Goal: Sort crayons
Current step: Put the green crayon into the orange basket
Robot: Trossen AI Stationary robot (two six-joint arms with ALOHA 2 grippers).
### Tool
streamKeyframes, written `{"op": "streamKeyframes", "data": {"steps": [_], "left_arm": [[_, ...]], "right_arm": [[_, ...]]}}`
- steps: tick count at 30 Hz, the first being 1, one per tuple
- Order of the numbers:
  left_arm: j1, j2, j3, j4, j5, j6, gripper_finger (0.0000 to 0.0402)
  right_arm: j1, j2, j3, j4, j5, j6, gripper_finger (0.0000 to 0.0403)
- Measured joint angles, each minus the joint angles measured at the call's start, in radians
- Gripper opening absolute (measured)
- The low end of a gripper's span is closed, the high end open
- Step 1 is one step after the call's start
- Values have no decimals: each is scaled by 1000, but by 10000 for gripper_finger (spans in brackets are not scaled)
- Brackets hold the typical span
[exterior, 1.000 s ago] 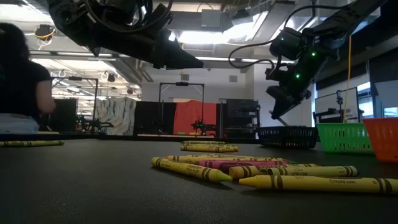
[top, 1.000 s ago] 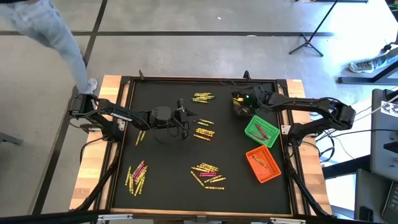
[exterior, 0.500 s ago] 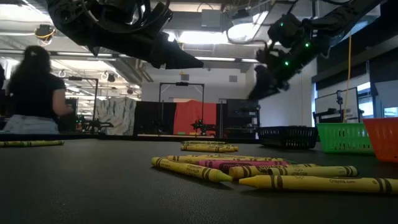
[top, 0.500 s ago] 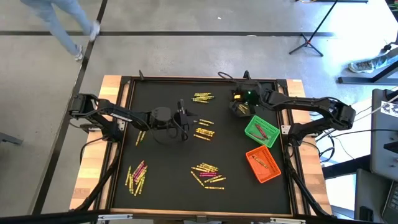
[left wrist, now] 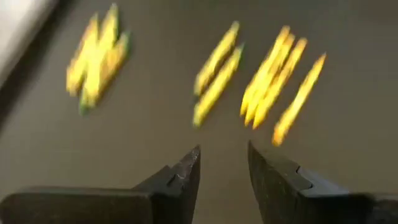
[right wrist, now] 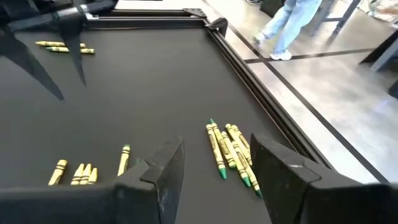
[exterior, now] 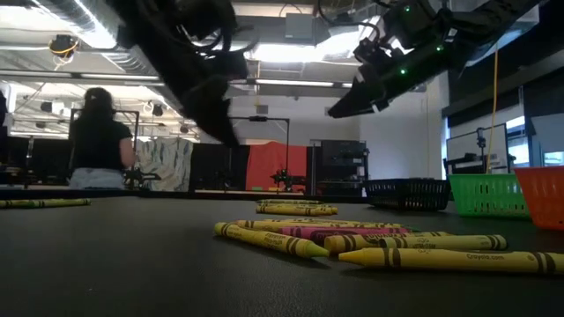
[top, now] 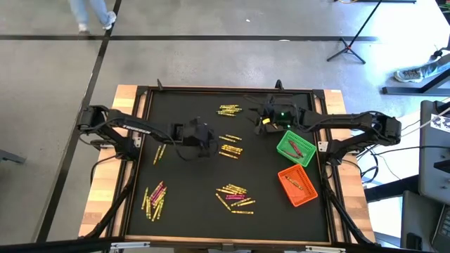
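Crayons lie in several loose clusters on the black table: one yellow cluster near the far edge, another at the centre, a mixed yellow-and-pink cluster toward the near left, and a fourth at the near centre. We also see crayons inside the green bin and the orange bin, both on the right side; a black bin stands beside the green one in the low view. The left gripper hangs above the table centre, just beside the central cluster, its fingers parted narrowly with nothing between them. The right gripper is raised over the far right part of the table, near the far cluster; its jaws stand apart and empty in the wrist view, with yellow crayons visible beyond them. Beyond the table a person stands in the room, though we cannot make out more.
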Motion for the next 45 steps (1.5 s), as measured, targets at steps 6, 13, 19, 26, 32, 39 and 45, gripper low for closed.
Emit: {"op": "streamKeyframes", "data": {"steps": [6, 13, 19, 26, 32, 39, 45], "left_arm": [[0, 0, 103, -481, 10, -234, 118], [31, -1, 68, -749, 101, -451, 118], [65, -1, -17, -775, 113, -506, 118], [124, -82, -123, -749, 116, -530, 118], [179, -160, -197, -662, 190, -542, 118], [226, -161, -270, -609, 215, -541, 118], [232, -164, -296, -567, 242, -530, 117]], "right_arm": [[-2, 0, 0, -4, 2, 1, 182], [-2, 0, 0, -5, 2, 7, 182], [-2, 0, 0, -10, 2, 9, 182], [-2, 0, 0, -10, 2, 10, 182], [-2, 0, 0, -5, 2, 10, 182], [-2, 1, 0, -4, 2, 10, 182], [-2, 1, 0, -3, 2, 10, 182]]}}
